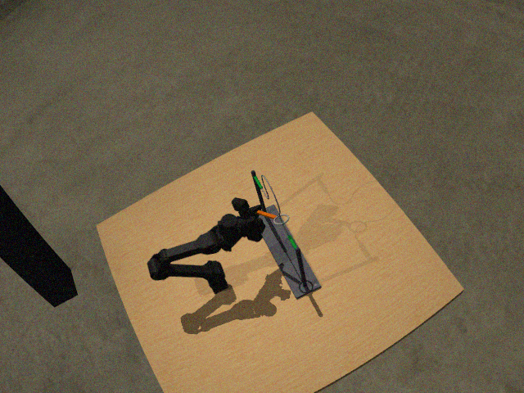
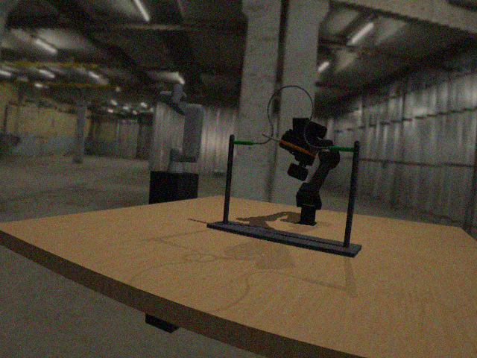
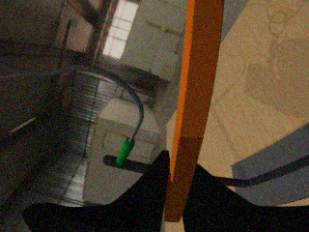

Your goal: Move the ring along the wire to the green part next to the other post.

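Note:
My gripper (image 1: 259, 210) (image 3: 172, 157) is shut on the orange handle (image 1: 266, 214) (image 2: 298, 148) (image 3: 199, 72). The handle slants up to the ring (image 1: 281, 219) (image 2: 271, 137), which is seen nearly edge-on in the exterior view. The ring is around the grey wire (image 2: 290, 86) (image 3: 142, 113), at the foot of its tall loop, a little inward of the green part (image 1: 292, 242) (image 2: 243, 142) by one post. Whether it touches the wire cannot be told. The other green part (image 1: 257, 182) (image 2: 342, 148) is beyond the loop. The ring is outside the wrist view.
Two dark posts (image 1: 300, 268) (image 2: 228, 180) (image 2: 351, 196) stand on a grey base (image 1: 312, 287) (image 2: 285, 238) on the wooden table (image 1: 359, 321) (image 2: 115, 246). The arm stands on the side of the wire away from the exterior camera, with the grey loop close to its front end.

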Robot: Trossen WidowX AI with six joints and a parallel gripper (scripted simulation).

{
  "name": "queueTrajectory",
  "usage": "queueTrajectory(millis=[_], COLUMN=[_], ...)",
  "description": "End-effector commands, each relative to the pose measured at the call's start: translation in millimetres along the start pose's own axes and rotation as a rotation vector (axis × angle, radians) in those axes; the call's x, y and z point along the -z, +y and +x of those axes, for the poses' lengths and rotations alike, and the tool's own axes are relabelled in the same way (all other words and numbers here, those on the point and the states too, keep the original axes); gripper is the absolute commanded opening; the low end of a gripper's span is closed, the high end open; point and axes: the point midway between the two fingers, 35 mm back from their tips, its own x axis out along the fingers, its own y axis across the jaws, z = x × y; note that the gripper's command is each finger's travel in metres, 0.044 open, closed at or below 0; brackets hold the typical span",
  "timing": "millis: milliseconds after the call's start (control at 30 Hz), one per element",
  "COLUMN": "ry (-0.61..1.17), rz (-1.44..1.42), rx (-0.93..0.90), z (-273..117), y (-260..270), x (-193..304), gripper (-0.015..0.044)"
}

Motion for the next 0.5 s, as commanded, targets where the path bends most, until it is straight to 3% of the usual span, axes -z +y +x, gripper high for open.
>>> queueTrajectory(millis=[0, 467], ry=[0.031, 0.03], rz=[0.044, 0.193], rx=[-0.04, -0.137], z=[-6, -8], y=[13, 40], x=[0, -3], gripper=[-0.015, -0.015])
